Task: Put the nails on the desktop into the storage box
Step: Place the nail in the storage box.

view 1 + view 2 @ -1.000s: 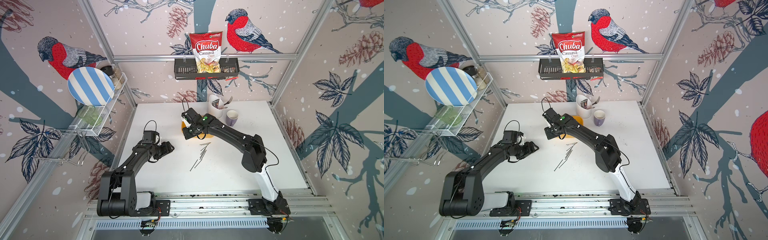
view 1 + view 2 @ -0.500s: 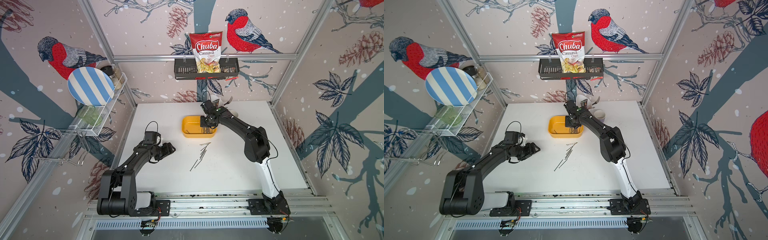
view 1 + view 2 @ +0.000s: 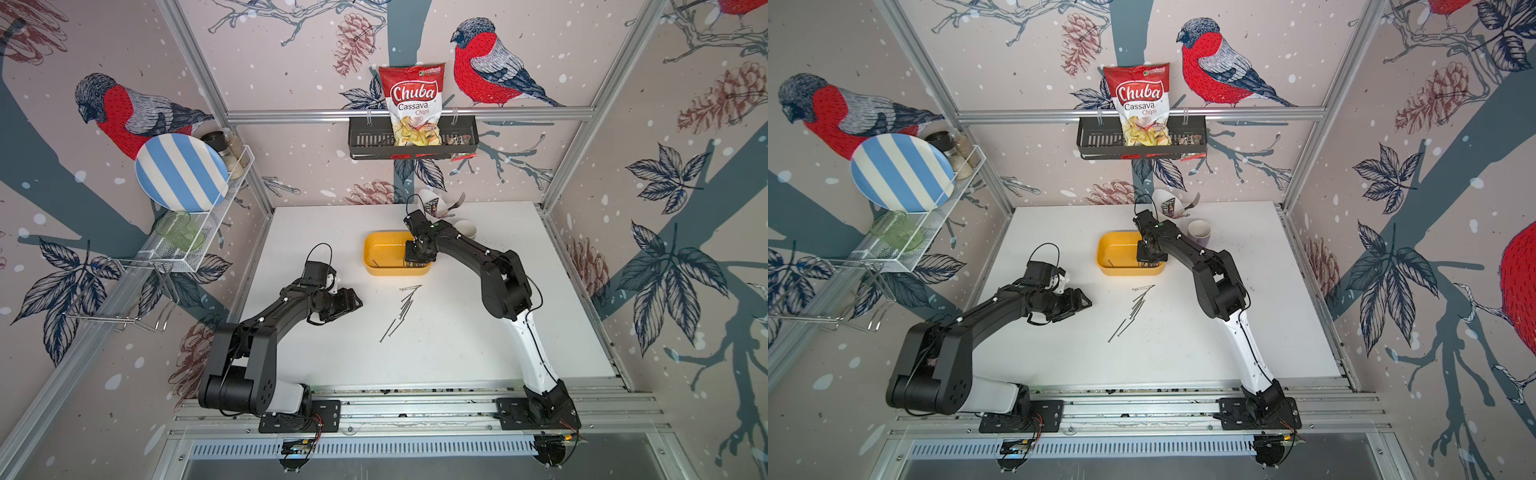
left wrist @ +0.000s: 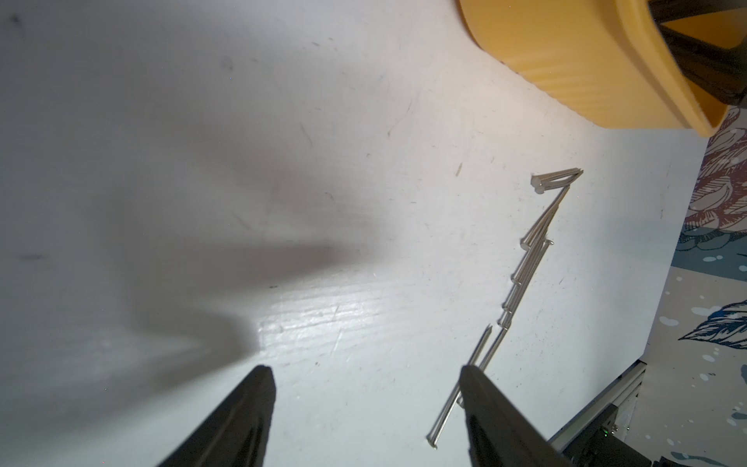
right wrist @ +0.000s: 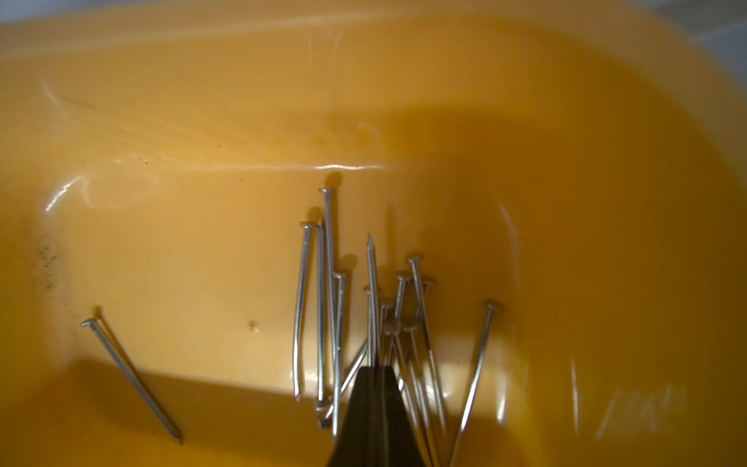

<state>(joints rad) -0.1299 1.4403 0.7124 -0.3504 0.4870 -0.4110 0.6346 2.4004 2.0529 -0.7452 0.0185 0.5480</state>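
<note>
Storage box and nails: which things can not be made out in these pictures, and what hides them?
- Right wrist view: the right gripper, shut on one nail, covers the near ends of the other nails in the storage box; their count is unsure.
- Both top views: the right arm hides the gripper and the box end under it.
- Left wrist view: a finger of the open left gripper hides part of the nails lying on the desktop.

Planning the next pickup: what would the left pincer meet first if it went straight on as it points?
Probably bare desktop; in the left wrist view the loose nails lie off its line, though depth is unclear.
</note>
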